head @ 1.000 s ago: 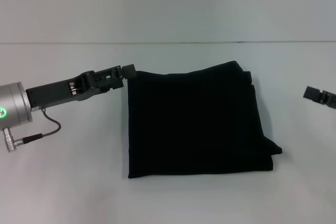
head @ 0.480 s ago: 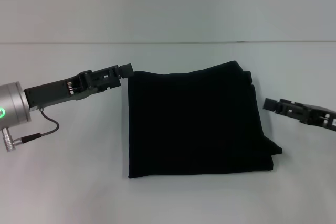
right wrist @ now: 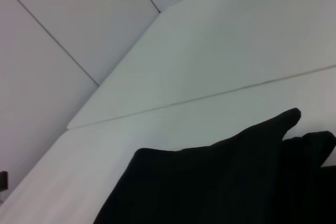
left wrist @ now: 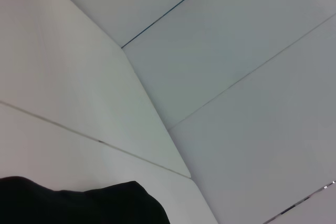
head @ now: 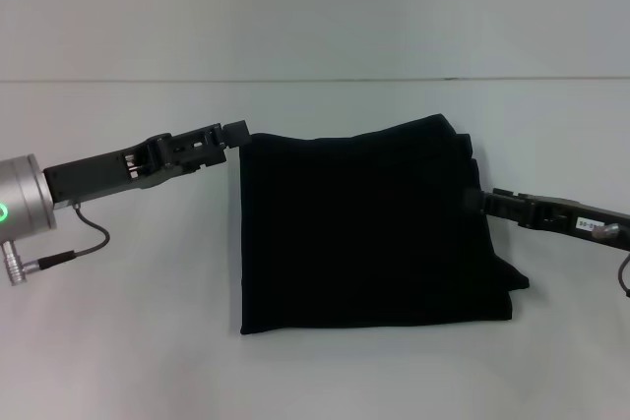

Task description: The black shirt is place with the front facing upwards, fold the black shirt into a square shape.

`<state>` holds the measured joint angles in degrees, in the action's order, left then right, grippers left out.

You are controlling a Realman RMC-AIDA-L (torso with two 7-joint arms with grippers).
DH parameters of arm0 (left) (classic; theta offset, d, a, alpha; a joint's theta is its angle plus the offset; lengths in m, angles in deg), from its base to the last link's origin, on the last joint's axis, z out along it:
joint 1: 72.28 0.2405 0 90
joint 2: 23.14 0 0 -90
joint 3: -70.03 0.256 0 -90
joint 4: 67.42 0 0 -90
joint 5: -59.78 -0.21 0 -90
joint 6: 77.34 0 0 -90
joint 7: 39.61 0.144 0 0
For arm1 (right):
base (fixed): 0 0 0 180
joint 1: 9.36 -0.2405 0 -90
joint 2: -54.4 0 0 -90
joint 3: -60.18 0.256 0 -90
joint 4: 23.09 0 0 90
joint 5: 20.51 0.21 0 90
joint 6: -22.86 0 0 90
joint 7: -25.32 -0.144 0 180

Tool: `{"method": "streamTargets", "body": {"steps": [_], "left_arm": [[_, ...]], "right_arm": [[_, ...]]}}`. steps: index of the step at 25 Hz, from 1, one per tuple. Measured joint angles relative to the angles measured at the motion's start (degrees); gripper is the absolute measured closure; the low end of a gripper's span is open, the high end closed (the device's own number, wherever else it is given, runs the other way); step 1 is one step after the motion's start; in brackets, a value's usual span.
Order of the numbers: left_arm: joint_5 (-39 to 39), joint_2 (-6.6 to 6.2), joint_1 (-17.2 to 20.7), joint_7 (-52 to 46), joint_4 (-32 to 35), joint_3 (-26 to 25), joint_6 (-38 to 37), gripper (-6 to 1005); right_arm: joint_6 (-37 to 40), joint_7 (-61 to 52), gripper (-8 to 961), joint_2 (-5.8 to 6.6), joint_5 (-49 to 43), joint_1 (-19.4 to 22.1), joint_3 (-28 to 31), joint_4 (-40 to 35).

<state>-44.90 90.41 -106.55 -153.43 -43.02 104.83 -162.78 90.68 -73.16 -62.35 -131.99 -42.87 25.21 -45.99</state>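
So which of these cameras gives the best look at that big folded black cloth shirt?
The head view: the whole black cloth shirt lies there folded into a rough square, all its edges visible. The right wrist view catches only part of it with a corner poking out; the left wrist view shows just a sliver.

The head camera looks down from above at the black shirt (head: 364,228) on the desk (head: 128,341). Both wrist cameras sit low, close beside the shirt's edges.
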Motion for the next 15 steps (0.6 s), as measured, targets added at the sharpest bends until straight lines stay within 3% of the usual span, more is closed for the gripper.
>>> {"method": "streamTargets", "body": {"steps": [4,6,15], "left_arm": [[0.0,0.0,0.08,0.03,0.35,0.0,-0.12,91],[0.0,0.0,0.14,0.03,0.36,0.0,-0.16,92],[0.0,0.0,0.26,0.09,0.39,0.01,-0.29,97]], "right_arm": [[-1.88,-0.7,172,-0.27,-0.07,-0.71,-1.69,0.1],[-2.47,-0.97,376,-0.36,-0.09,-0.92,-2.24,0.11],[-3.01,-1.21,574,-0.48,-0.14,-1.58,-2.64,0.21]]}}
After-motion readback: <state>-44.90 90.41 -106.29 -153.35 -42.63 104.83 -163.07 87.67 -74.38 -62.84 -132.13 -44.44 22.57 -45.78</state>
